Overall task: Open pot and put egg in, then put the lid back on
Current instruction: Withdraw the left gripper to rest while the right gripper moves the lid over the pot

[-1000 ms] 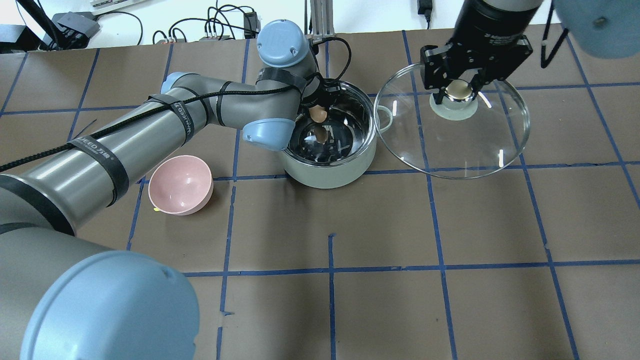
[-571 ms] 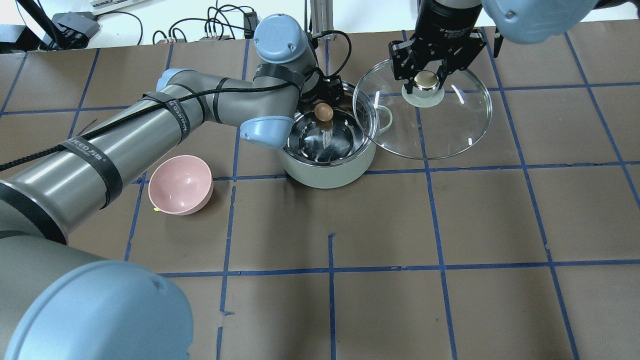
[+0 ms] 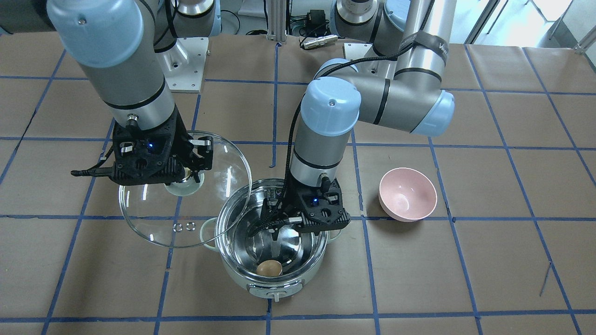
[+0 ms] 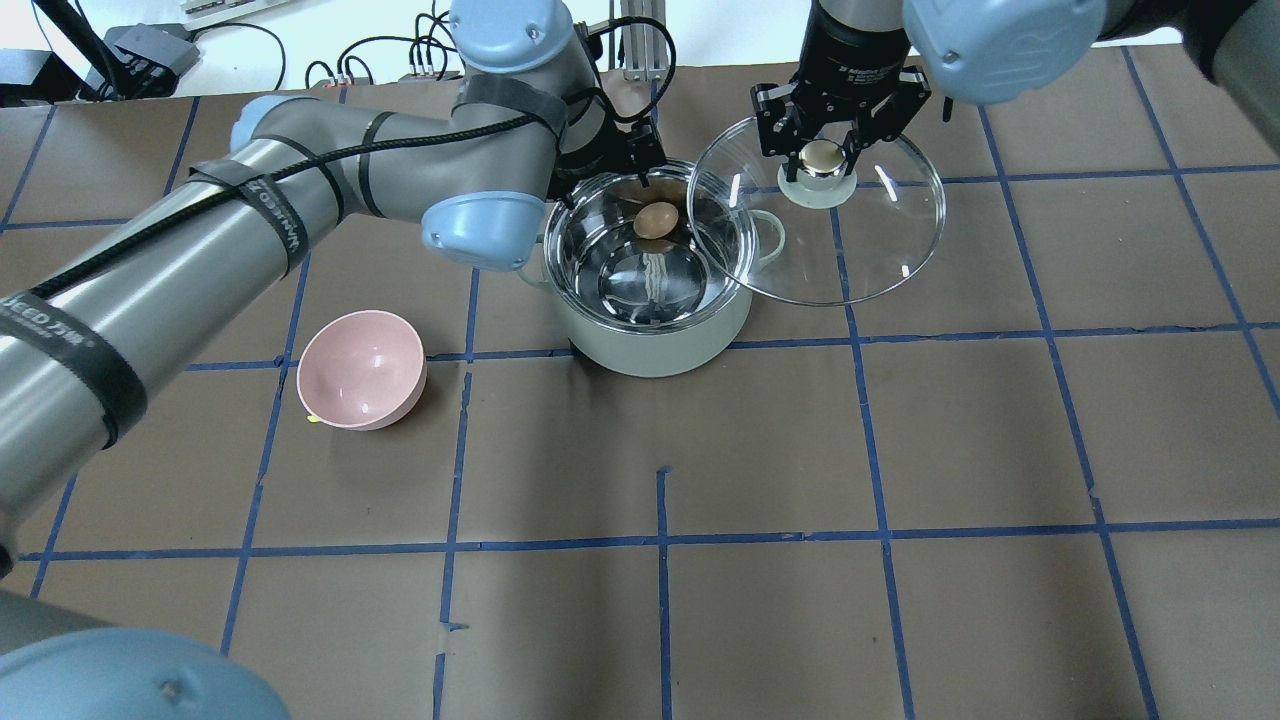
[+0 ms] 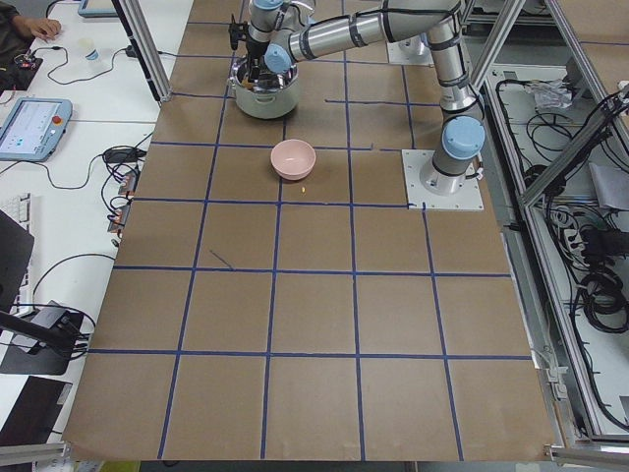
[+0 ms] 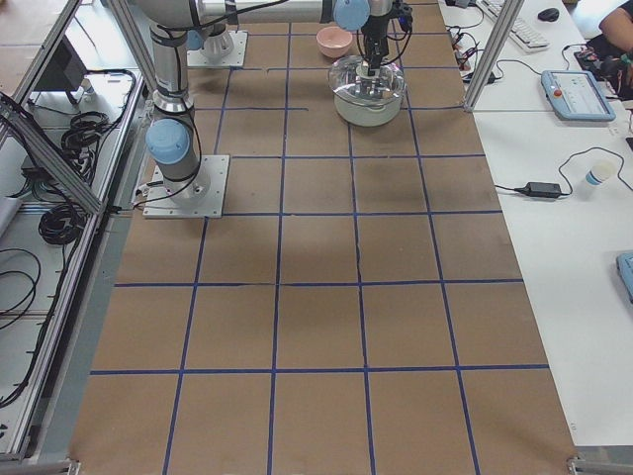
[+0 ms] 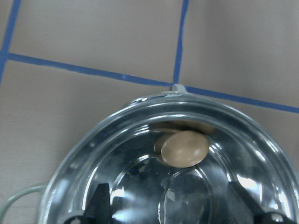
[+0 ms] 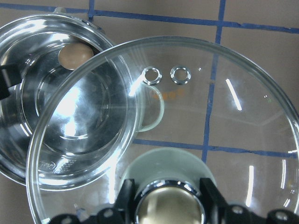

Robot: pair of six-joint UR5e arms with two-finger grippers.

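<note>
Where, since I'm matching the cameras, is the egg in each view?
Front-facing: egg low centre.
Overhead: upper centre.
Exterior left: too small to tell.
Exterior right: too small to tell.
Left wrist: centre.
Right wrist: upper left.
Shared landmark: the pot, egg inside by its wall.

pot (image 5: 265, 102): far table end | pink bowl (image 5: 293, 158): nearer, apart | left arm (image 5: 344, 29): over pot

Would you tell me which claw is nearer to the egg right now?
Left. The left claw hangs open over the pot, above the egg lying inside. The right claw is off beside the pot, shut on the lid.
</note>
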